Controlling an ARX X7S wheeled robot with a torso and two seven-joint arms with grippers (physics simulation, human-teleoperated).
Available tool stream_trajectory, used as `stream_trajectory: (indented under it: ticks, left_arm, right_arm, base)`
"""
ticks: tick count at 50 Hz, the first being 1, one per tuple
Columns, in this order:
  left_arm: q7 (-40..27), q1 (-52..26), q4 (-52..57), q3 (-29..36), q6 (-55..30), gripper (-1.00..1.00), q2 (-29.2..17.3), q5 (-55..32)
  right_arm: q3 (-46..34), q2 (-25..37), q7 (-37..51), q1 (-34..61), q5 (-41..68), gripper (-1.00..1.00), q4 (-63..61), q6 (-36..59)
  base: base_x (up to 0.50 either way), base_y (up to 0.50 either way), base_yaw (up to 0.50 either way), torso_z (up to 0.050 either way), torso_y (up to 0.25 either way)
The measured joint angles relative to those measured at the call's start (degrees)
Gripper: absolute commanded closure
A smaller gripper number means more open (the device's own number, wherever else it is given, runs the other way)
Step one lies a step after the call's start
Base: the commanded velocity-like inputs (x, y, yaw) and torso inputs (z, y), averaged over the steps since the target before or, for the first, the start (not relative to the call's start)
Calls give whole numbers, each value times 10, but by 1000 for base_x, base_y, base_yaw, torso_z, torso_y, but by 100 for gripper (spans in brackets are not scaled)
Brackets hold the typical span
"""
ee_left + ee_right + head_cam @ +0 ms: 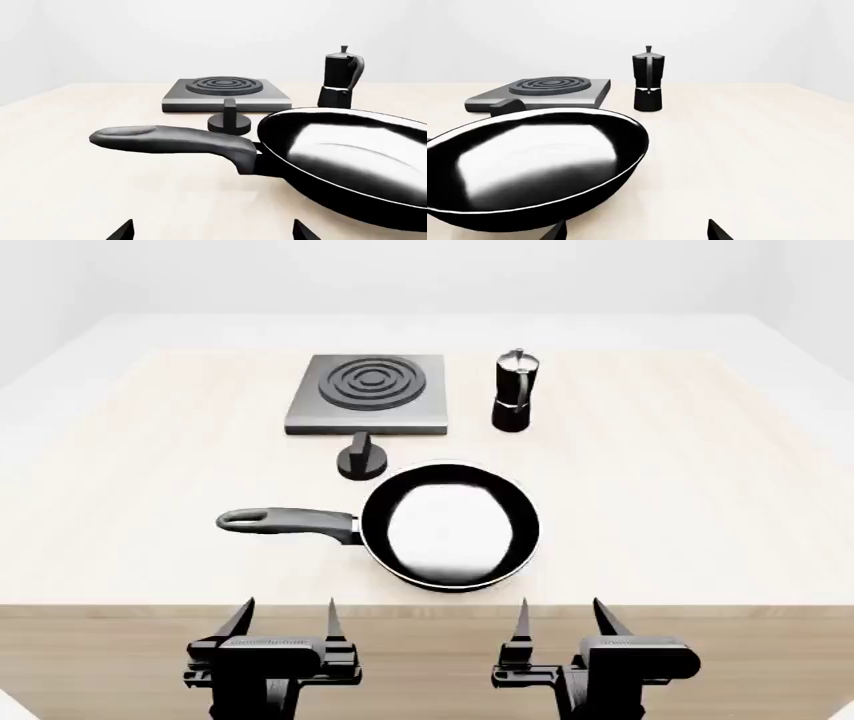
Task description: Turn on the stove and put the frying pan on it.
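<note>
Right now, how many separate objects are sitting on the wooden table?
4: flat grey metal stove at the back, black-and-silver moka pot to its right, small black knob before the stove, black frying pan nearest the robot. None seems hidden.

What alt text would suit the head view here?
A black frying pan sits on a pale wooden table, handle pointing to the robot's left, with a grey stove, small knob and moka pot behind it. Both open pincers, left and right, hover at the near edge, holding nothing.
</note>
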Motion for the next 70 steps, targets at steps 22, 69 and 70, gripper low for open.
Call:
stream_trajectory:
  ticks: [22, 69, 70]
  left_arm:
    - [-54, -5, -3, 51, 16, -100, -28, 37]
    - [-92, -90, 221, 63, -301, -100, -57, 13]
    - [-91, -97, 232, 61, -318, -100, -57, 12]
  right_arm:
    - [-33, 27, 49, -7, -7, -100, -14, -22]
    - [62, 84, 163, 153, 52, -100, -188, 299]
    - [74, 86, 169, 162, 54, -100, -190, 309]
  base:
    - [0, 0, 0, 0, 0]
    - [0, -50, 0, 0, 0]
    - [0, 0, 0, 0, 0]
